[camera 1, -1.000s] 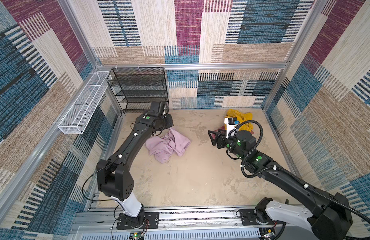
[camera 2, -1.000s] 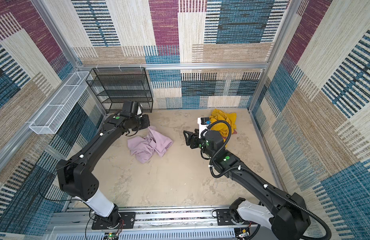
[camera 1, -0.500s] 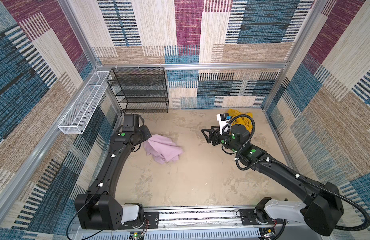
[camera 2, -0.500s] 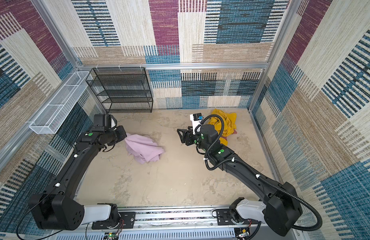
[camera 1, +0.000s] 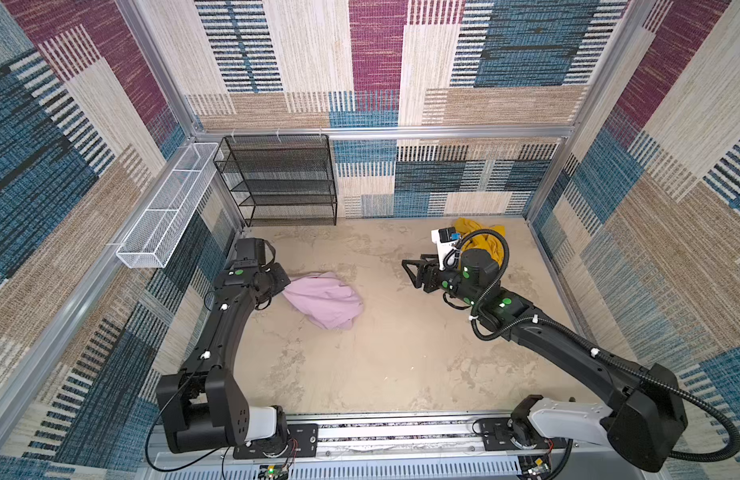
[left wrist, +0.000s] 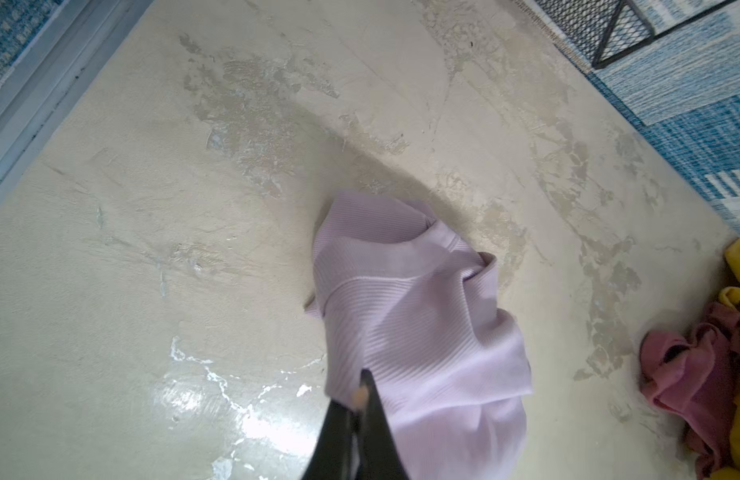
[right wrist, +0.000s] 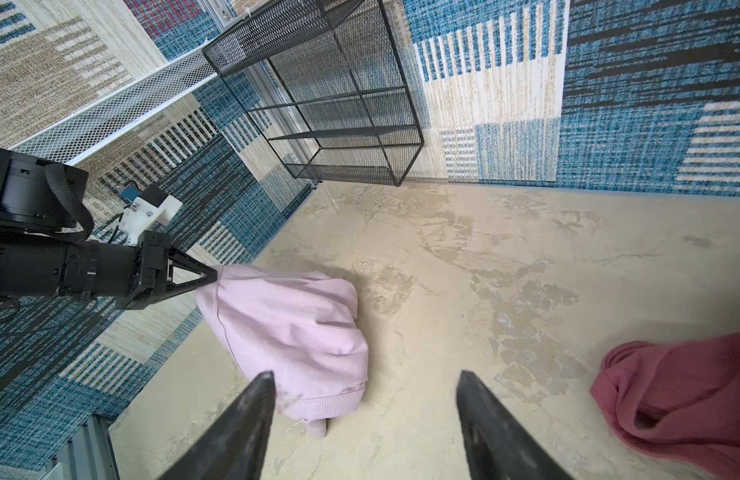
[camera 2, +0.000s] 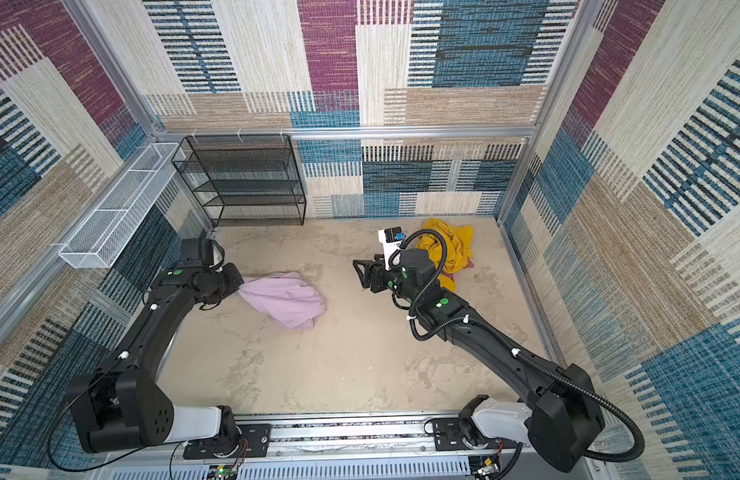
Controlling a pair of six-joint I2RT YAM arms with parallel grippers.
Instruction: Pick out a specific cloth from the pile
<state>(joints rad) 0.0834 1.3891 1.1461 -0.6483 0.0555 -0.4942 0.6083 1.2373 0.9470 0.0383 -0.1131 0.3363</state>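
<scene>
My left gripper [camera 1: 283, 289] is clamped on the lilac cloth [camera 1: 324, 300] at nine o'clock, to set it well apart from the pile [camera 1: 486, 239] at two o'clock; my right gripper [camera 1: 408, 273] is empty, jaws apart.

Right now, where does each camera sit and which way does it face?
Top views: overhead at the front, facing down and back; left arm, right arm, cloth, pile.
Left wrist: on left arm, along shut left gripper pinching cloth; pile at edge.
Right wrist: on right arm, past open right gripper toward cloth, rack.
Shared: wrist views both show cloth.
</scene>
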